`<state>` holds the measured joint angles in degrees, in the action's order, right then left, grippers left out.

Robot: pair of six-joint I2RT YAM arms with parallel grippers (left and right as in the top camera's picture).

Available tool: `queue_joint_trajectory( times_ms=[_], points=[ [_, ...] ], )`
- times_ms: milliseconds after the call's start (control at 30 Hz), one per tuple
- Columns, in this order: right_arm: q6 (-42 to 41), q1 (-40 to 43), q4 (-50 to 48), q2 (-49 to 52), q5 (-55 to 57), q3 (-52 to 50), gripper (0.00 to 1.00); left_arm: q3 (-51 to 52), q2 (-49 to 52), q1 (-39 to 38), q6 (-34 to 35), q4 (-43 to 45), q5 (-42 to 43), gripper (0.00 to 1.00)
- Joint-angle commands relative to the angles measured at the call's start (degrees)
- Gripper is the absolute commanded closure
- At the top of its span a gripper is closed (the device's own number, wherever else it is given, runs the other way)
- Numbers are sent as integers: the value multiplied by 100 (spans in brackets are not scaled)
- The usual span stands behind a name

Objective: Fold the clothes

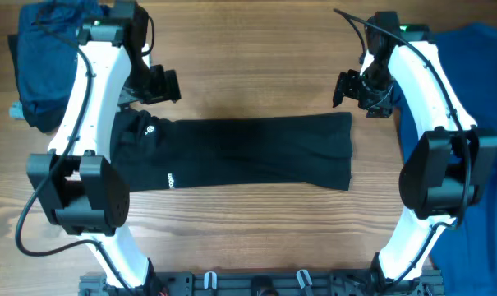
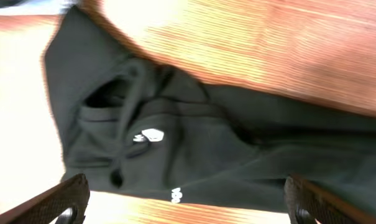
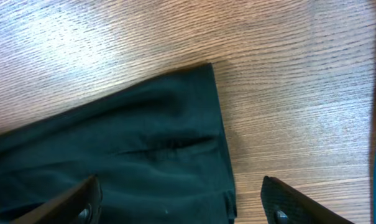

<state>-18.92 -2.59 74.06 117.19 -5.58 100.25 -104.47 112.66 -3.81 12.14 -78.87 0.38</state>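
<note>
Wooden table [image 1: 248, 49], overhead: black T-shirt [image 1: 240, 152] lies centre, long axis left-right, between your grippers. Left wrist: left gripper [image 2: 188, 198] spread wide, empty, collar end [image 2: 113, 99] just ahead. Right wrist: right gripper [image 3: 178, 202] wide, empty, near hem corner [image 3: 203, 81].

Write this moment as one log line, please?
black T-shirt: folded narrow, flat on table | left gripper: open, empty | right gripper: open, empty

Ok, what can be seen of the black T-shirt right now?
The black T-shirt is soft cloth, folded into a long band lying flat across the wooden table, with the collar end leftward and the hem rightward. Small white marks show near the collar and front edge. The left claw and right claw hang open above its ends.
</note>
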Motion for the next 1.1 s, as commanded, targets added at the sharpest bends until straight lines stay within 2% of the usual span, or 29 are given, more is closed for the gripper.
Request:
queue_joint_trajectory(
  times_ms=[0,67,200,433,500,600,667,700,800,867,900,967,1000,1067],
  points=[
    [122,-24,17,-105,-92,55,17,409,68,-4,-551,116,557,0],
    [160,-24,57,-105,-94,55,17,621,68,17,-769,223,579,0],
    [160,-26,55,-105,-223,55,17,1043,70,138,-769,780,627,1],
    [232,-26,57,-105,-223,55,17,1412,70,337,-876,1016,627,3],
    [238,-26,55,-105,-223,55,17,1578,70,341,-876,1108,627,6],
    [240,-26,57,-105,-223,55,18,1847,70,341,-1139,1318,1060,9],
    [240,-26,55,-105,-221,55,17,1915,70,339,-1176,1349,1202,13],
    [240,-26,55,-105,-221,55,17,1919,70,341,-1174,1333,1207,20],
    [240,-26,57,-105,-223,55,17,1919,70,339,-1174,1272,1204,24],
    [243,-26,57,-105,-223,55,18,1919,70,339,-1172,1207,1213,37],
    [243,-26,57,-105,-221,55,17,1919,70,339,-1169,1132,1226,49],
    [243,-26,57,-105,-221,55,18,1919,70,339,-1169,938,1226,66],
    [243,-26,57,-105,-221,55,17,1919,70,339,-1167,833,1224,80],
    [240,-26,52,-105,-221,55,18,1919,70,341,-907,577,1198,96]
  ],
)
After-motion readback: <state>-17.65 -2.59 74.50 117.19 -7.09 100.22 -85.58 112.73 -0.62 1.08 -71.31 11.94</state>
